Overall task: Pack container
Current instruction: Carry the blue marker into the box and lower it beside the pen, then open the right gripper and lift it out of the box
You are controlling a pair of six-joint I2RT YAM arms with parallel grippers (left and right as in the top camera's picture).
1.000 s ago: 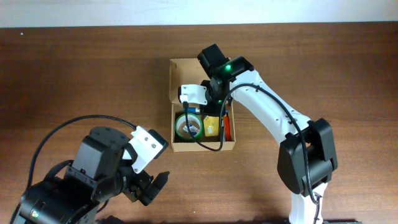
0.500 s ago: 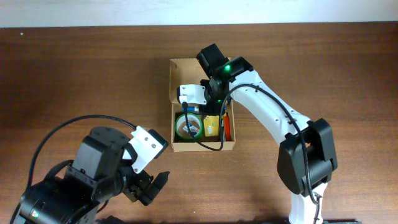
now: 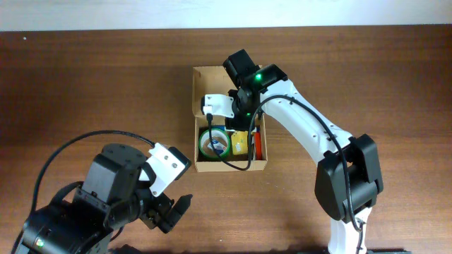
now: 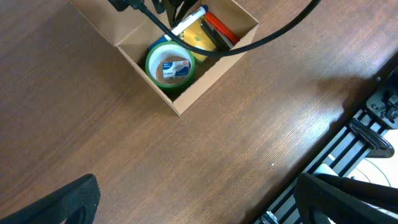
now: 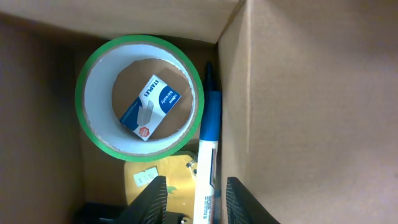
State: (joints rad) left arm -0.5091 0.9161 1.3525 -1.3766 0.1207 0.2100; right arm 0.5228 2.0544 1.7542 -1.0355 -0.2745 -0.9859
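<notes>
Tan and thin-walled, looks light but crushable, so best held by the stiff side walls of the box (image 3: 212,79), out in the middle of the table (image 3: 367,63), with right gripper (image 5: 196,182) parted loosely either side of a marker (image 5: 209,140) inside, left gripper (image 3: 173,210) wide open, empty.

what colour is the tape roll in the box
Green on the outside, white on the inner wall: tape roll, clearest in the right wrist view.

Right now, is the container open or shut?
Open: the container shows its inside, with green tape roll and marker lying in it.
</notes>
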